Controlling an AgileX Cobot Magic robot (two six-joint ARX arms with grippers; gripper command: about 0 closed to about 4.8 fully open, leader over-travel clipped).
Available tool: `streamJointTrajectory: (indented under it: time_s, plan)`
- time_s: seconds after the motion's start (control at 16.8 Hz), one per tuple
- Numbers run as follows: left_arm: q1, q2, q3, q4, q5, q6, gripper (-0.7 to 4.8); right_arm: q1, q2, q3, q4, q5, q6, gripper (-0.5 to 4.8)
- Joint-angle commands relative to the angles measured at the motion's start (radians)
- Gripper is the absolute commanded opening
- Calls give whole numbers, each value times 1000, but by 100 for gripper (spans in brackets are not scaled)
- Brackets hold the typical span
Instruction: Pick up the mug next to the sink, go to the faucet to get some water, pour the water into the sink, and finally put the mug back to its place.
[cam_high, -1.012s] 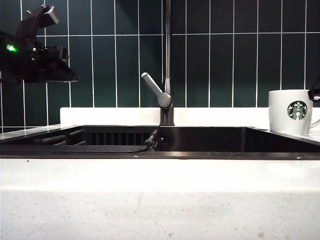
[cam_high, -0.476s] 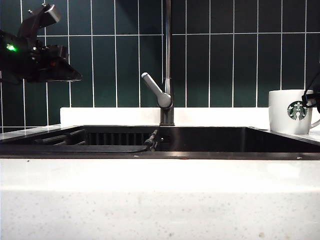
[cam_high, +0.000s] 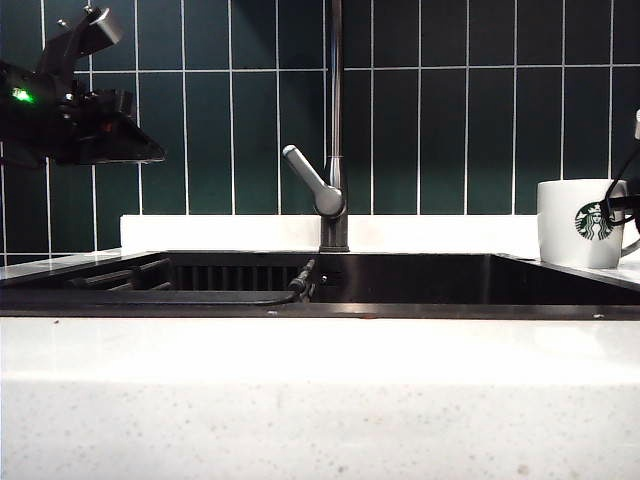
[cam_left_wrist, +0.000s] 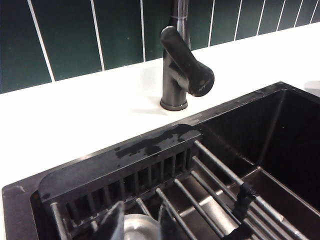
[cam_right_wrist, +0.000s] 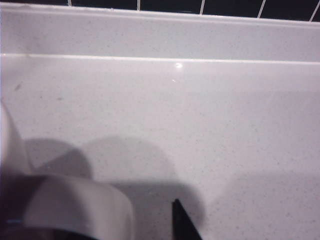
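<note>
Sink scene, my right hand at the mug.

My left hand hangs high in front of the dark green tiles, well apart from the faucet that rises behind the middle of the sink. The mug stands upright on the white surface beside the sink's right end. My right hand is mostly out of frame; dark parts of it overlap the mug's handle side.

White mug with a green round logo; near-black sink; dark faucet, grey lever; dark green tiles, white grout; white speckled counter.
</note>
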Motion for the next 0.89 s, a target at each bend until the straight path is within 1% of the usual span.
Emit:
streamJointTrajectory:
  time_s: [0.06,0.12,0.24,0.3,0.36,0.42,0.48,0.54,0.77,0.89]
  plan:
    - [-2,-3,5,5,8,4,85,0,-6,6,30,-7,0,134]
    - [-2,-3,5,1,8,4,85,0,-6,6,30,-6,0,133]
    - [-2,-3,5,-13,9,4,85,0,-6,6,30,-7,-2,84]
    - [-2,-3,5,-21,20,4,85,0,-6,6,30,-6,-2,81]
    - [-2,-3,5,-25,27,4,85,0,-6,6,30,-6,-3,62]
    - [-2,-3,5,-29,27,4,85,0,-6,6,30,-6,-3,29]
    - [-2,-3,5,-29,27,4,84,0,-6,6,30,-9,-3,16]
    - [-2,-3,5,-28,26,4,85,0,-6,6,34,-33,-3,5]
    - [-2,-3,5,-29,29,3,84,4,-18,6,74,-64,-3,-1]
    - [-2,-3,5,-29,34,3,84,4,-61,6,84,-77,-3,-1]
